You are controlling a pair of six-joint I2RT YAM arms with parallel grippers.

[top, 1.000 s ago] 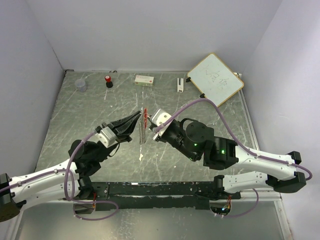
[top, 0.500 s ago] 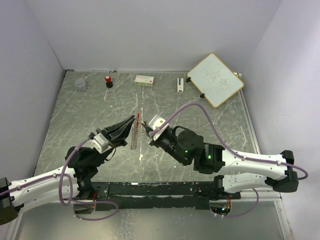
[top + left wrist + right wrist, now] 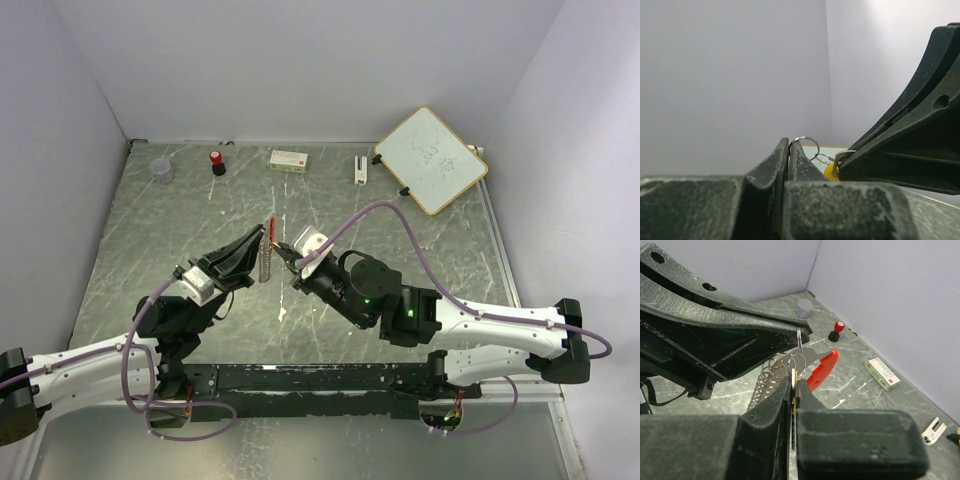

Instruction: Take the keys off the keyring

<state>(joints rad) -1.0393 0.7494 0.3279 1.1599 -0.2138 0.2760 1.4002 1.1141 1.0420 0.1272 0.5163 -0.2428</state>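
The keyring (image 3: 265,264) is a chain-like cluster of thin silver rings, held above the table between both grippers. My left gripper (image 3: 262,240) is shut on one thin ring (image 3: 805,141) at its fingertips (image 3: 795,150). My right gripper (image 3: 287,252) is shut on the flat yellow-headed key (image 3: 795,376), whose yellow head also shows in the left wrist view (image 3: 830,171). The ring cluster (image 3: 771,376) hangs left of the right jaws. The narrow red key (image 3: 822,369) sticks out beyond them; in the top view it (image 3: 271,228) points away from the arms.
Along the back stand a clear cup (image 3: 161,169), a red-capped black bottle (image 3: 216,161), a small white box (image 3: 288,158), a white clip-like piece (image 3: 360,168) and a whiteboard (image 3: 432,158). A small white scrap (image 3: 283,314) lies on the table below the grippers.
Both grippers and the bunch have shifted left together. The left arm has drawn back, the right arm has reached further left. The red key now points up above the rings.
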